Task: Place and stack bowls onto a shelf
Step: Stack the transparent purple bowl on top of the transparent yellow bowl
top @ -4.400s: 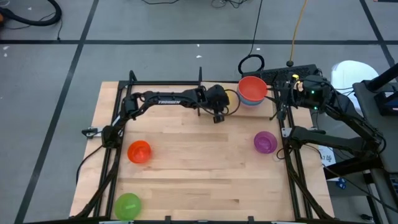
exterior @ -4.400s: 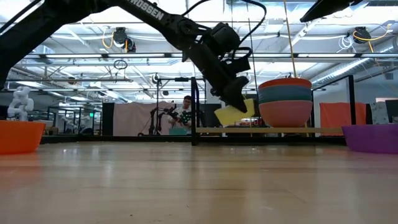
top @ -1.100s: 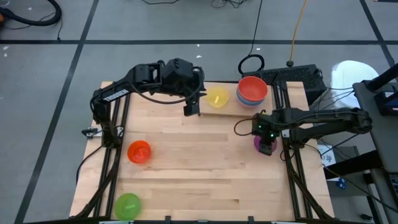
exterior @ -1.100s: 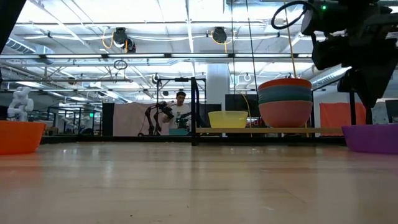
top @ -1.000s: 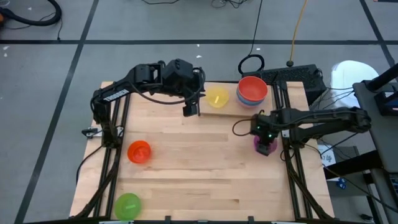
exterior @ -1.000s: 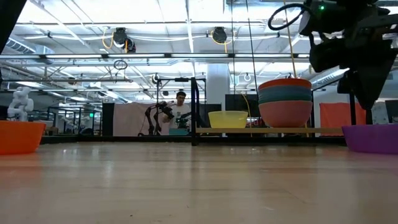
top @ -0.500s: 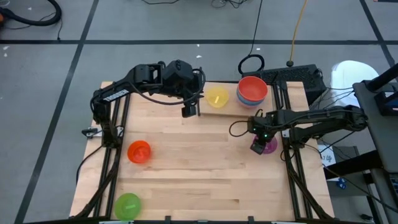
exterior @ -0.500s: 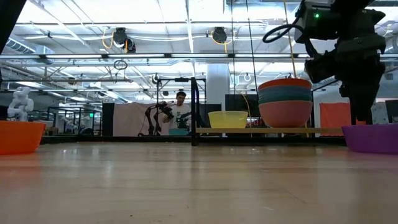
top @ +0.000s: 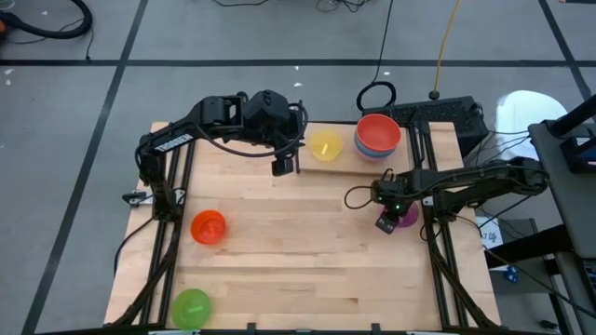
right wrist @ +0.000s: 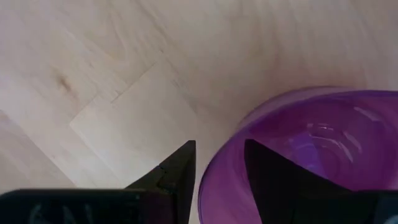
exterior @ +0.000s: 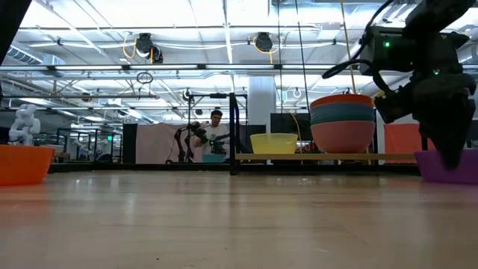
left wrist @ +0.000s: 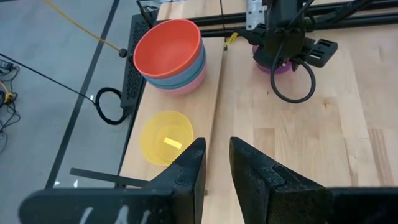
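Observation:
The purple bowl [top: 403,216] [right wrist: 311,143] rests on its base near the table's right edge. My right gripper [right wrist: 217,171] [top: 385,223] is open and points down over the bowl's left rim. One finger stands inside the bowl and one outside over the tabletop, with no touch showing. The shelf [top: 346,151] [left wrist: 208,99] lies along the far edge. It carries a yellow bowl [top: 325,146] [left wrist: 165,137] and a stack of bowls topped by a red-orange one [top: 377,136] [left wrist: 169,50]. My left gripper [left wrist: 216,163] [top: 284,166] is open and empty, held high up to the left of the yellow bowl.
An orange bowl [top: 208,226] [exterior: 22,164] sits on the left part of the table and a green bowl [top: 192,306] at its near left corner. Black frame rails [top: 438,251] run along both table sides. Bare wood [top: 298,242] spans the middle.
My right gripper has come down over the purple bowl's left rim and shifted slightly toward the table's left and near edge. The purple bowl has stayed in place.

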Controlling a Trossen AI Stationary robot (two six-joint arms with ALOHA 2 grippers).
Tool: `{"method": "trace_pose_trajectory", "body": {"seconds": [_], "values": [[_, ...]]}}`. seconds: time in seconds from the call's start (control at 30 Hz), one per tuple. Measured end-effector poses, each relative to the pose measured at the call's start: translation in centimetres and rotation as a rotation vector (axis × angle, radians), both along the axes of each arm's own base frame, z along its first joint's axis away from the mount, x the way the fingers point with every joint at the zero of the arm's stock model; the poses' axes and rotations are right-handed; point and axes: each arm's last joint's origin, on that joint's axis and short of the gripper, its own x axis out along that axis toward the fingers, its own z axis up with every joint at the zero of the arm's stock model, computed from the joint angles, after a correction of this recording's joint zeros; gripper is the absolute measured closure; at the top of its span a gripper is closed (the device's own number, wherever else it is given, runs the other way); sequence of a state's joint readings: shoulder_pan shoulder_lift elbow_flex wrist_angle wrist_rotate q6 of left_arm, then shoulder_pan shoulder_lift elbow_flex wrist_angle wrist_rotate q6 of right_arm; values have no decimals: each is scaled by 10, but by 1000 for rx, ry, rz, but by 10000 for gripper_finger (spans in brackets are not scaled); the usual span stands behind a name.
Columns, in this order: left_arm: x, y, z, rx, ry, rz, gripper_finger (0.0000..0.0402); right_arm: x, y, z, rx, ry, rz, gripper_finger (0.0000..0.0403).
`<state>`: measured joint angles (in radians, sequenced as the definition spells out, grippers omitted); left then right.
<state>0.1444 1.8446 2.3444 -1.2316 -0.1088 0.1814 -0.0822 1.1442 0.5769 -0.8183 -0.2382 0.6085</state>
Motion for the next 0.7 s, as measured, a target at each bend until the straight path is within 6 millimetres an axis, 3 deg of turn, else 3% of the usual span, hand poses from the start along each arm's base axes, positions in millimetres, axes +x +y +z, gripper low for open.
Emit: {"method": "trace_pose_trajectory", "body": {"seconds": [0.13,0.33,0.57,0.7], "values": [[0,0,0,0,0,0,323,1,0,0,-9,-21,46,298],[0,0,0,0,0,0,323,4,-1,1,-54,-65,73,388],[0,0,0,1,0,-1,323,4,1,7,-133,-102,104,400],[0,0,0,7,4,-6,323,11,8,28,-129,-156,151,403]]}}
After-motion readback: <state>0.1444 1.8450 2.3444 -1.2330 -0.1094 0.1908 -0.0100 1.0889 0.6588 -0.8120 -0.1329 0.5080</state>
